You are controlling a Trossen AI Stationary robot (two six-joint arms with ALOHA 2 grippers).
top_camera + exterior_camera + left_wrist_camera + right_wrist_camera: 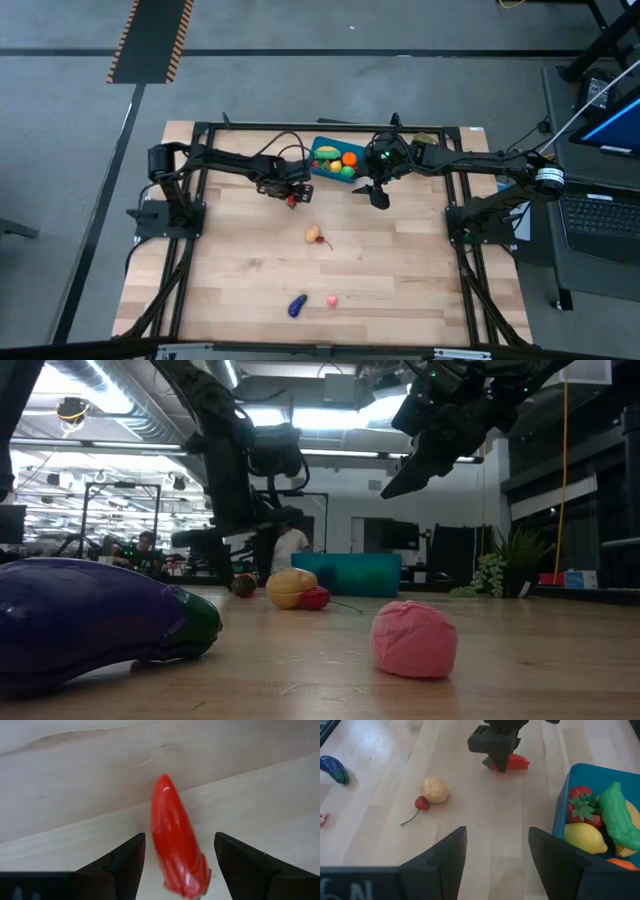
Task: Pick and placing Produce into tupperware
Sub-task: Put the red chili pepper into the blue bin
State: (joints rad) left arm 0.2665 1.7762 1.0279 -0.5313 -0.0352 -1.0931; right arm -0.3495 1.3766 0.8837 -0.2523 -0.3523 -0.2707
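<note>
L end effector (pixel 175 865) open astride glossy red chili (pixel 177 845) | R end effector (pixel 495 855) open, empty

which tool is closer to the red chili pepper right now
Left. The left tool is open and straddles the red chili pepper, which lies between its fingers on the table. The right tool hangs open farther off, beside the teal tub.

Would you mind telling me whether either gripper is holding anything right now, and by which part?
Nothing is held. The left gripper straddles the red pepper with open jaws, gaps both sides. The right gripper hangs open and empty beside the tupperware.
</note>
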